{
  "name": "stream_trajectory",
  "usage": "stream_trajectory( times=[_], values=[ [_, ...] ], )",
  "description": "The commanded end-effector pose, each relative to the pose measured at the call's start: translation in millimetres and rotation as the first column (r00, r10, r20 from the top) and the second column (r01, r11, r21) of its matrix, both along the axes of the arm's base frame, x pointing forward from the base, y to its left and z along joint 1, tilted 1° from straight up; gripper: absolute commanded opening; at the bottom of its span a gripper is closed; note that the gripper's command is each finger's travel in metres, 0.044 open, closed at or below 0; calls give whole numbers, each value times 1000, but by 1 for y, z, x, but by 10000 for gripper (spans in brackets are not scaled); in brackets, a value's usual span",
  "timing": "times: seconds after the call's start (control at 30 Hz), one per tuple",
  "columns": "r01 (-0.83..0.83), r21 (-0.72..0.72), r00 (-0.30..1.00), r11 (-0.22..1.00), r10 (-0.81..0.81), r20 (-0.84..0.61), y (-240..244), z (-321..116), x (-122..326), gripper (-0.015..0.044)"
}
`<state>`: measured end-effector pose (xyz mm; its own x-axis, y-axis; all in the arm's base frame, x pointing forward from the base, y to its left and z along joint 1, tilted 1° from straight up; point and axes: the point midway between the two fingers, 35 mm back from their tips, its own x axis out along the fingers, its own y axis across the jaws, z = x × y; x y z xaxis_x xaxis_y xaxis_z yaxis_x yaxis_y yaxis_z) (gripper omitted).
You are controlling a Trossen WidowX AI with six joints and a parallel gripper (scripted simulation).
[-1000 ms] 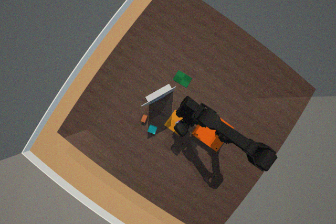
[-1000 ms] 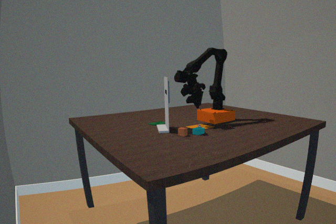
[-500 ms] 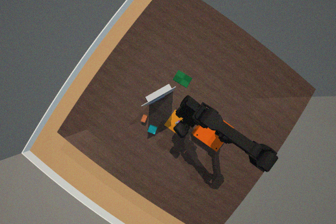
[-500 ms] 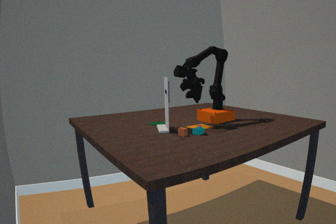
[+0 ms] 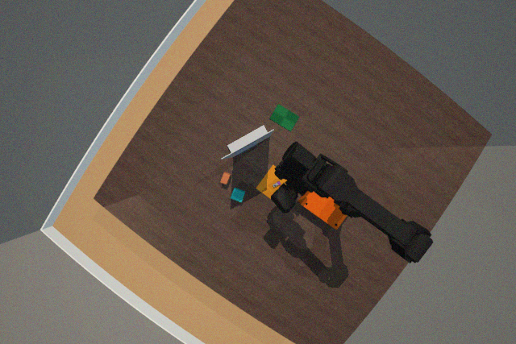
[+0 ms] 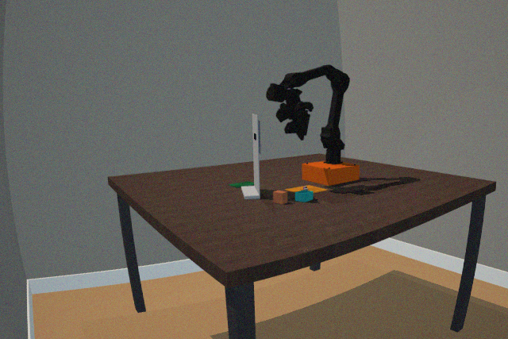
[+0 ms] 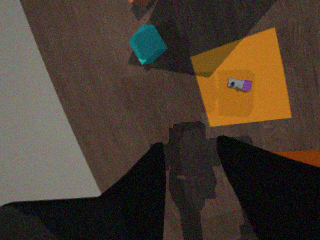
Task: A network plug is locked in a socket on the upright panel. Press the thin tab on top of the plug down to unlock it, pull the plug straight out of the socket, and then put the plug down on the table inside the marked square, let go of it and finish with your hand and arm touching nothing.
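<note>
The small grey plug with a purple end lies on the orange marked square, well inside its edges. My gripper hangs high above the table near the square, pointing down. Its fingers stand apart with nothing between them, and it touches nothing. The white upright panel stands apart from the gripper; its socket face is turned away or too small to make out.
A teal block and a light brown block lie beside the square, towards the panel. A green patch lies past the panel's end. The orange arm base is behind the square.
</note>
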<state>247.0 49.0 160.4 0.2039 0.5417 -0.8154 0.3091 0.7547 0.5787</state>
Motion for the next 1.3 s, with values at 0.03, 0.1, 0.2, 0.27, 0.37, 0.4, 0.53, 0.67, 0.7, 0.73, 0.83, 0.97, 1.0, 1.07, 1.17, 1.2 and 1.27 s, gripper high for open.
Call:
stream_trajectory(
  times=[0.03, 0.1, 0.2, 0.27, 0.37, 0.4, 0.53, 0.67, 0.7, 0.73, 0.83, 0.97, 1.0, 1.07, 1.17, 1.2, 1.27],
  values=[
    [-4, 2, 1000, 1000, 4, 9, 0, 20, -2, 156],
    [-4, 3, 1000, 1000, 4, 9, 1, 27, -3, 156],
    [-4, 3, 1000, 1000, 4, 10, 1, 32, -4, 156],
    [-4, 3, 1000, 1000, 4, 10, 1, 32, -4, 182],
    [-4, 3, 1000, 1000, 4, 10, 1, 32, -4, 261],
    [-4, 3, 1000, 1000, 4, 10, 1, 32, -4, 287],
    [-4, 3, 1000, 1000, 4, 10, 1, 32, -4, 392],
    [-4, 3, 1000, 1000, 4, 10, 1, 32, -4, 440],
    [-4, 3, 1000, 1000, 4, 10, 1, 32, -4, 440],
    [-4, 3, 1000, 1000, 4, 10, 1, 32, -4, 440],
    [-4, 3, 1000, 1000, 4, 10, 1, 32, -4, 440],
    [-4, 3, 1000, 1000, 4, 10, 1, 32, -4, 440],
    [-4, 3, 1000, 1000, 4, 10, 1, 32, -4, 440],
    [-4, 3, 1000, 1000, 4, 10, 1, 32, -4, 440],
    [-4, 3, 1000, 1000, 4, 10, 1, 32, -4, 440],
    [-4, 3, 1000, 1000, 4, 10, 1, 32, -4, 440],
    [-4, 3, 1000, 1000, 4, 10, 1, 32, -4, 440]
  ],
)
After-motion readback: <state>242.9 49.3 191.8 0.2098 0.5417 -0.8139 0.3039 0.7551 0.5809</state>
